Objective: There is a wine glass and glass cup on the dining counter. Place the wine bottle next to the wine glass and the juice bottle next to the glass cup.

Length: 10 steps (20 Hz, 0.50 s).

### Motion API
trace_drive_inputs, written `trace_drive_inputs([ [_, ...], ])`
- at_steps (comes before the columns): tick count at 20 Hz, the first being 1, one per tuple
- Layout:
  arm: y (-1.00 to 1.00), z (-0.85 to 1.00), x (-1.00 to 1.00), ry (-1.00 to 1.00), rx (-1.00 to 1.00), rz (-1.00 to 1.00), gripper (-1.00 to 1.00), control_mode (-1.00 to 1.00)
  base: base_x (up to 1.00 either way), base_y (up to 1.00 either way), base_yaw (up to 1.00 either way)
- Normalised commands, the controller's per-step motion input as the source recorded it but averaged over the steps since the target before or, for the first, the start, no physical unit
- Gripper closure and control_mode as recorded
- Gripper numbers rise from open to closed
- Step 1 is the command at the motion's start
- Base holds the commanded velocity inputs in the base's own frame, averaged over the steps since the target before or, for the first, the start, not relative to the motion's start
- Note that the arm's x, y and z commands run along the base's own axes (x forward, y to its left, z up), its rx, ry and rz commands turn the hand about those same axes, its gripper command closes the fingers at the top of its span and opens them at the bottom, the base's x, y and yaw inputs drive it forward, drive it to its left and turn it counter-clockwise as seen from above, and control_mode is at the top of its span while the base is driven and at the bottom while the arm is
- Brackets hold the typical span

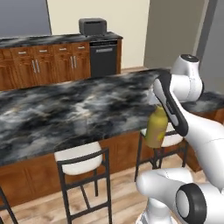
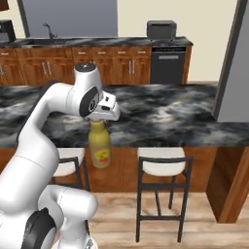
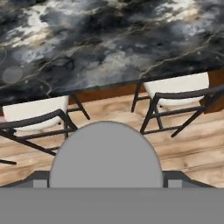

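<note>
The juice bottle [image 1: 156, 127] [image 2: 99, 147], squat and mustard yellow, hangs upright in the air just off the near edge of the dining counter [image 1: 65, 109] [image 2: 170, 116] [image 3: 109, 43]. My gripper [image 1: 159, 106] [image 2: 98, 121] [image 3: 105, 177] is shut on the bottle's top from above. In the hand view its wide cap [image 3: 105, 153] bulges up as a pale dome between my fingertips [image 3: 40, 177]. On the marbled top at the left of the hand view, a faint clear round outline may be the glass cup [image 3: 12, 74].
Two black-framed stools with white seats [image 1: 81, 159] [image 1: 168, 140] [image 2: 160, 160] [image 3: 179, 85] stand under the counter's near edge, on either side of the bottle. Wooden cabinets, a dark dishwasher [image 1: 103, 57] and a toaster [image 1: 92, 26] line the back wall. A grey panel [image 2: 233, 73] rises at the right.
</note>
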Motion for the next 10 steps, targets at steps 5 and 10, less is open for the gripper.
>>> trace_drive_inputs([
  [5,0.00,0.00,0.00,0.00,0.00,0.00,1.00,1.00,0.60,-0.27,0.26],
  [10,0.00,0.00,0.00,0.00,0.00,0.00,1.00,1.00,0.54,-0.32,0.21],
])
